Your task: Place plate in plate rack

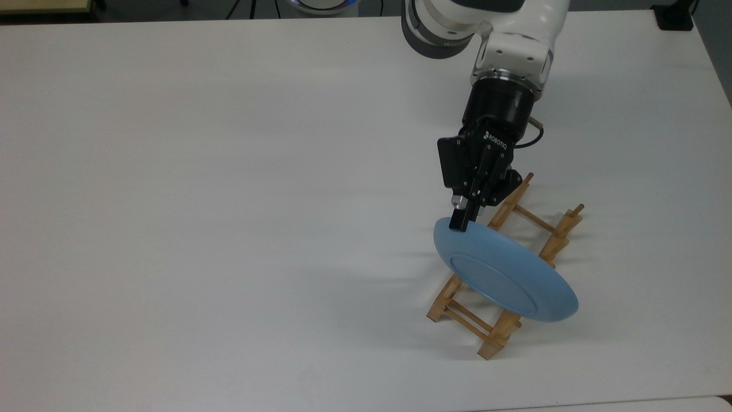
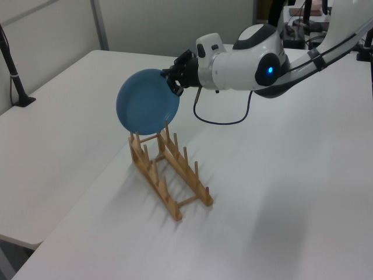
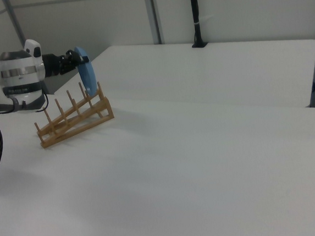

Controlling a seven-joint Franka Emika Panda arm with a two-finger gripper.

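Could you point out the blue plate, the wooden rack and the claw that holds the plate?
plate point(image 1: 503, 277): top view, on its blue underside.
plate rack point(image 2: 169, 175): left view, on its long rails.
gripper point(image 1: 461, 223): top view, at the fingertips pinching the rim.

The only lettering I can read is the white word "ROBOTIQ" printed on the black body of the gripper point(image 1: 461, 224) in the top view, just below the wrist collar (it runs slightly slanted along the housing). I find no readable text, label or number on the plate point(image 1: 506, 276), the plate rack point(image 1: 503, 332) or the table point(image 1: 229, 200).
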